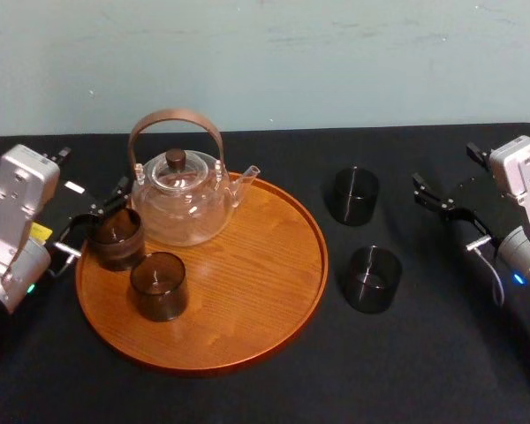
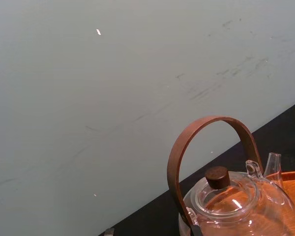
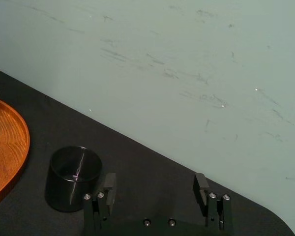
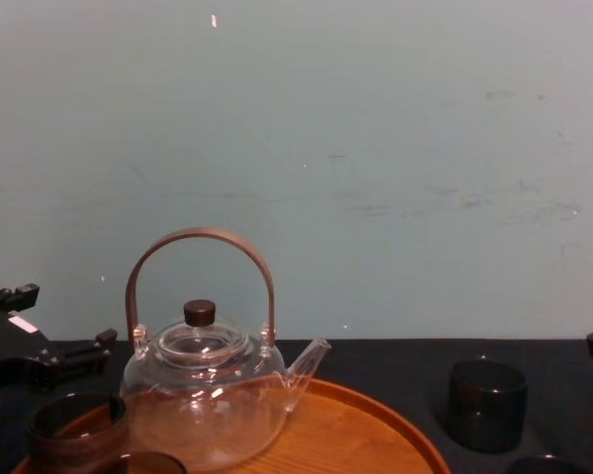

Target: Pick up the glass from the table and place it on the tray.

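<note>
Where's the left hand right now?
Head view, robot's left: the left hand is at the tray's left rim, by the rear dark glass, next to the teapot.

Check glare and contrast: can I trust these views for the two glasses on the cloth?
Head view: far glass and near glass nearly merge with the black cloth, marked only by thin glints; the teapot glitters. Right wrist view: the far glass, before the open right claw, is a dark cylinder with one bright streak. Left wrist view, left claw at the tray: highlights dot the teapot.
</note>
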Available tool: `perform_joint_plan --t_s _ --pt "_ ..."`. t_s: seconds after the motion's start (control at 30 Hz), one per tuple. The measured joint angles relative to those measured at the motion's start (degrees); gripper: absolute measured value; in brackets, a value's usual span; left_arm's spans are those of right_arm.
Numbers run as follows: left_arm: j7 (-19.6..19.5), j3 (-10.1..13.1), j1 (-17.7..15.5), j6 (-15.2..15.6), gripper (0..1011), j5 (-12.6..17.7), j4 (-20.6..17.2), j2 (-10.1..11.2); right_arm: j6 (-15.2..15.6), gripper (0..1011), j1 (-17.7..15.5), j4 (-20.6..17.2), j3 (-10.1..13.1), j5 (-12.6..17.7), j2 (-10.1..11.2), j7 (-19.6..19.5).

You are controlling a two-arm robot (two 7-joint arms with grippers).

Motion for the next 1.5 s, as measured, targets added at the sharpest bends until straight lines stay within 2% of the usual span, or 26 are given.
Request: perform_joint_plan --t_s 1.5 --pt "0.00 0.00 0.00 0.00 1001 0.00 0.00 0.00 0.00 1002 0.00 0.00 0.00 0.00 0.00 0.00"
